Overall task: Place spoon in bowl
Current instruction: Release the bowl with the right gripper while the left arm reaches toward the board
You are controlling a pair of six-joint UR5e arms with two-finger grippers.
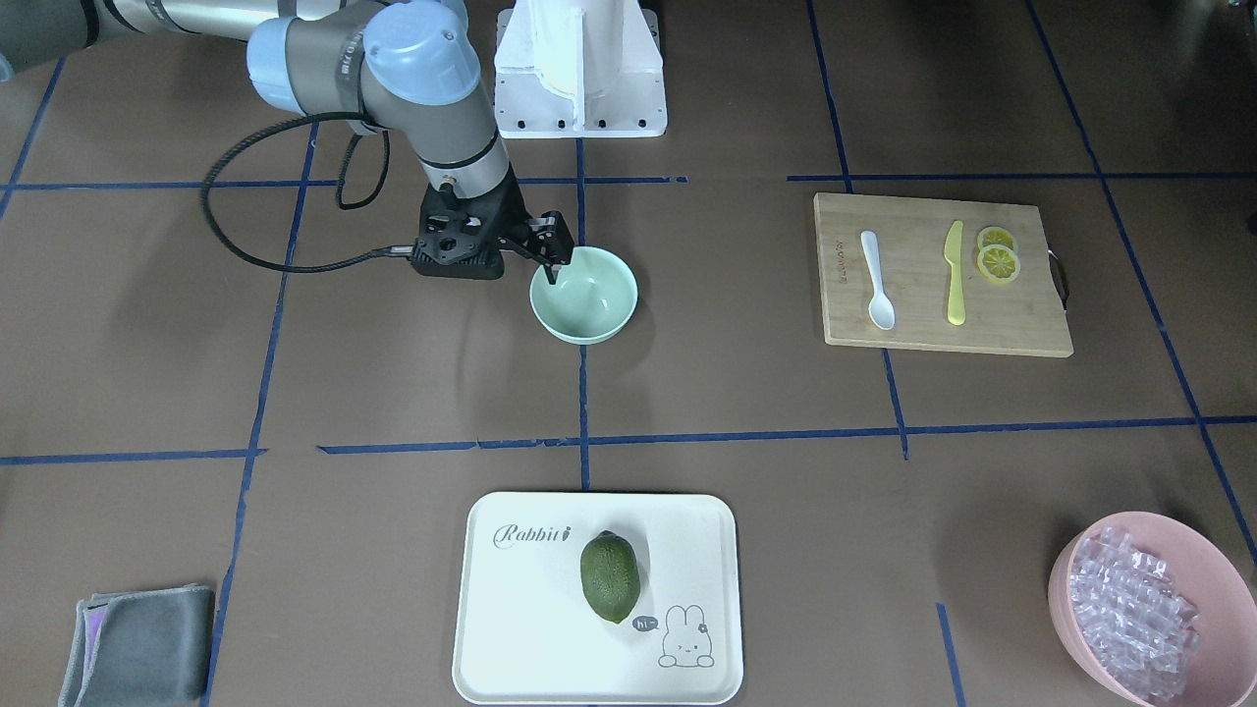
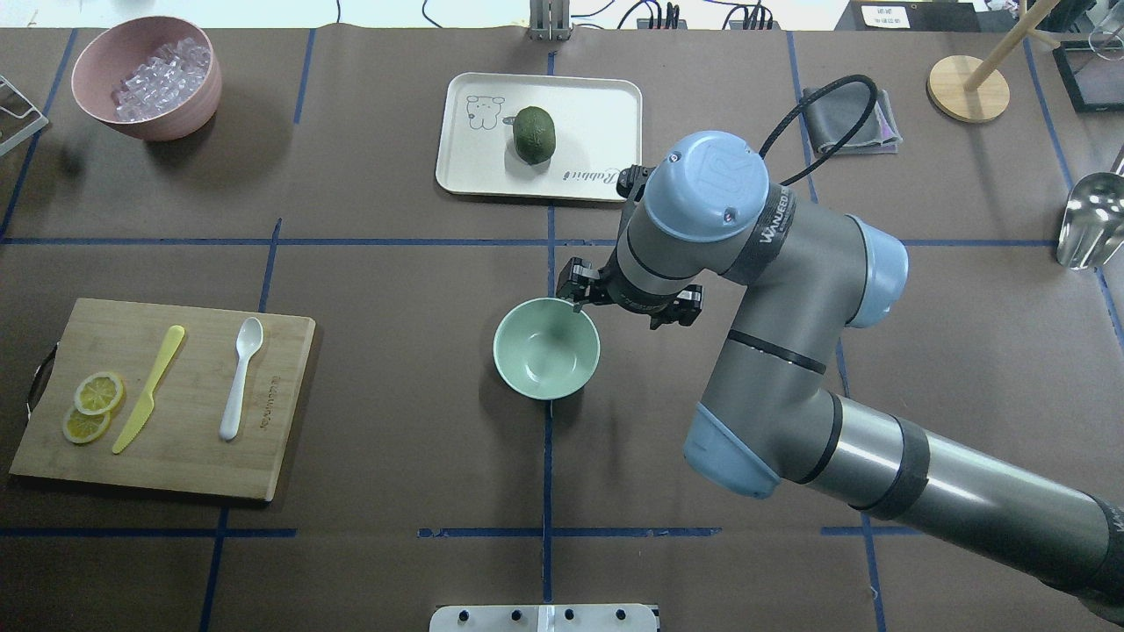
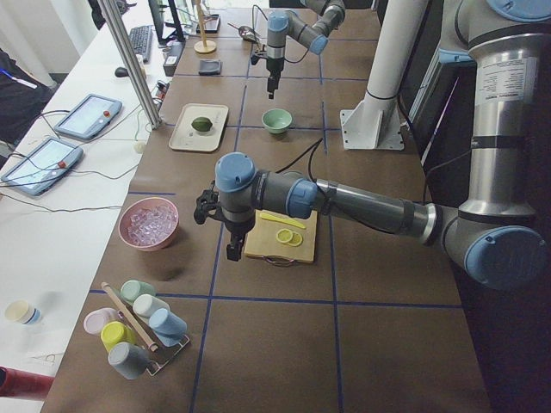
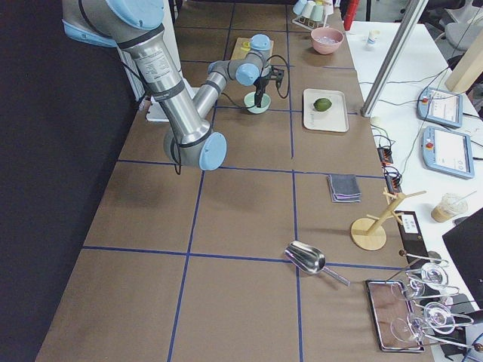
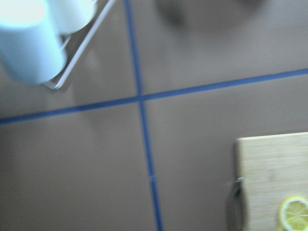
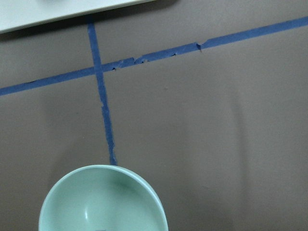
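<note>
The spoon [image 2: 241, 377] lies untouched on the cutting board [image 2: 189, 452] by the bench's left edge, the bowl [image 2: 546, 348] empty mid-bench, the right gripper [image 1: 553, 263] at its rim (open and empty, like the left gripper).

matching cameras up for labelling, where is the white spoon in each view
Front-facing: spoon on the cutting board, right of centre, left of the yellow knife.
Overhead: left side, on the board, right of the knife.
Exterior left: not seen; the left arm crosses the board's far part.
Exterior right: board far at top, spoon too small to tell.
Left wrist: only a board corner; no spoon.
Right wrist: not in it.
Landmark: the cutting board.
</note>
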